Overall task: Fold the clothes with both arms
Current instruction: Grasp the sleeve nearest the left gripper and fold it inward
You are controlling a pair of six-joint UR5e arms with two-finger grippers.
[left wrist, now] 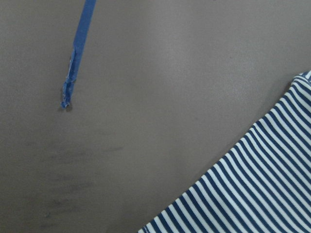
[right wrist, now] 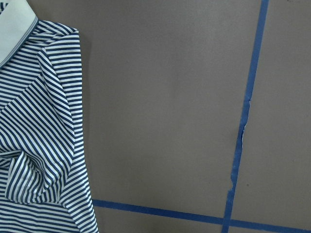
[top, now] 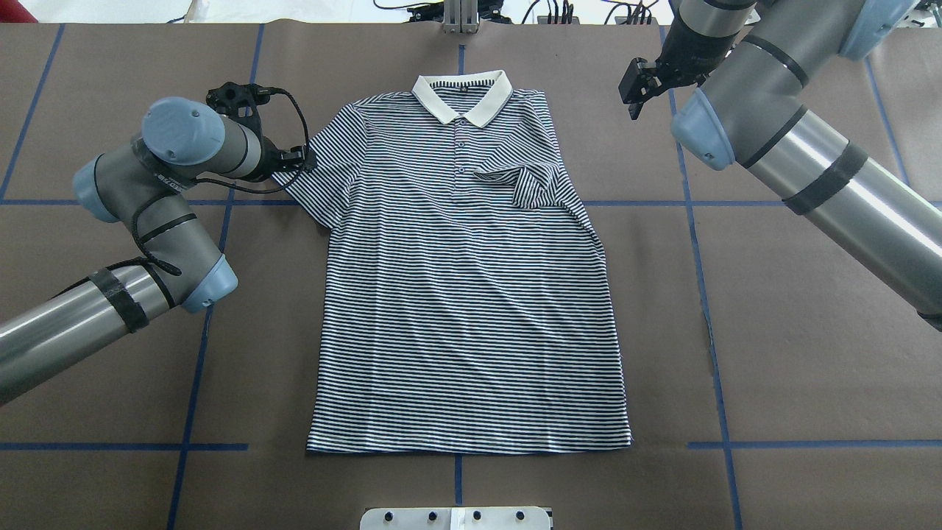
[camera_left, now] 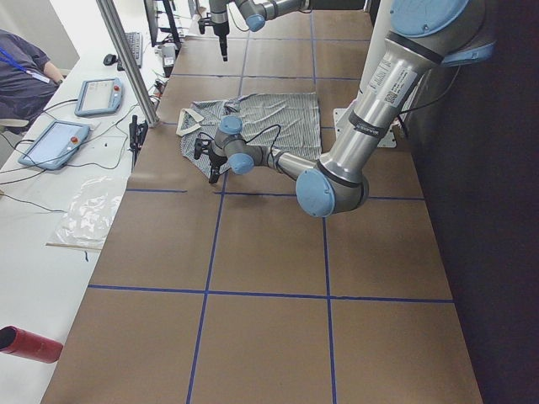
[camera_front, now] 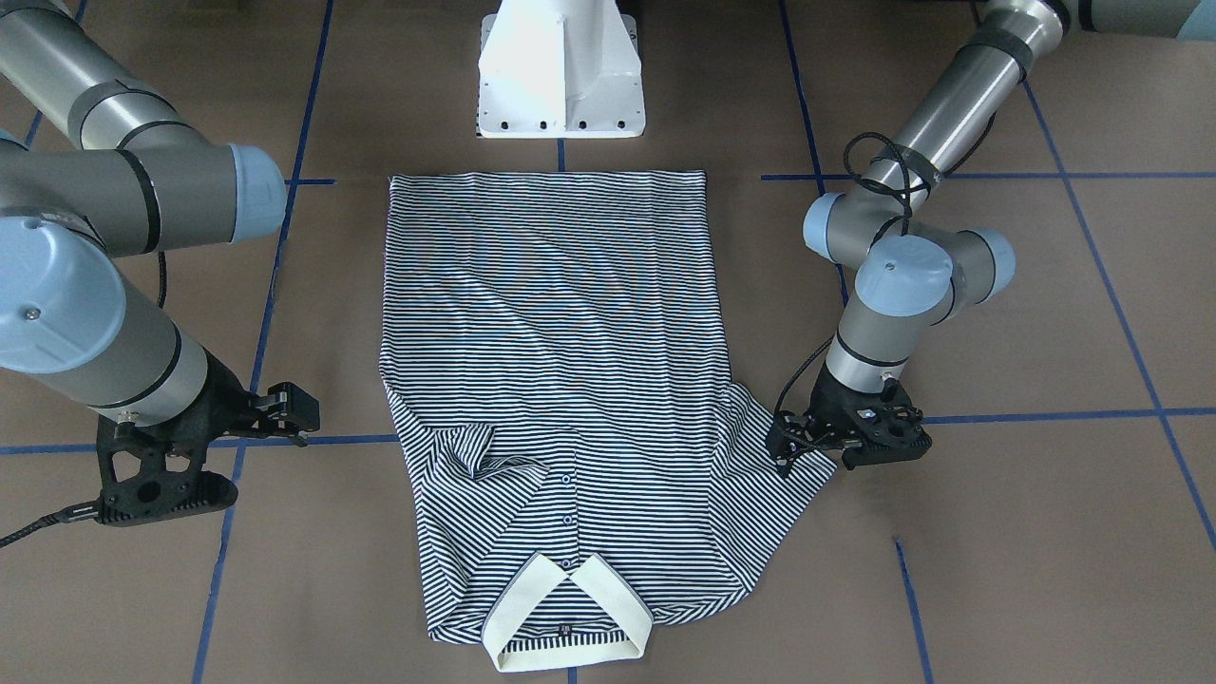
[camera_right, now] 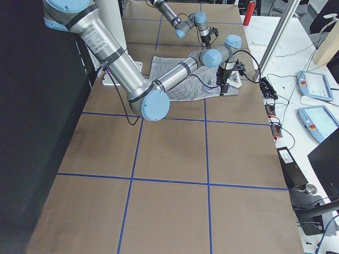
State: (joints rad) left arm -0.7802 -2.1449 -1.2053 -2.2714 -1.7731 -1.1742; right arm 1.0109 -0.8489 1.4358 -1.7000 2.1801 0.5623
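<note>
Lying flat on the table (top: 773, 331), hem toward the near edge, the polo shirt (top: 464, 294) is shown with its right sleeve (top: 526, 188) tucked inward. The left hand (top: 298, 157) is set at the left sleeve (top: 324, 177), presumably for the matching fold. The right hand (top: 636, 92) is held clear beyond. Neither hand's opening can be told.

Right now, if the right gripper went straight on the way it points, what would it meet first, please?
Probably the bare table: the right gripper points downward, and its wrist view shows open tabletop between the polo shirt and a blue tape line. Its height is unclear.
</note>
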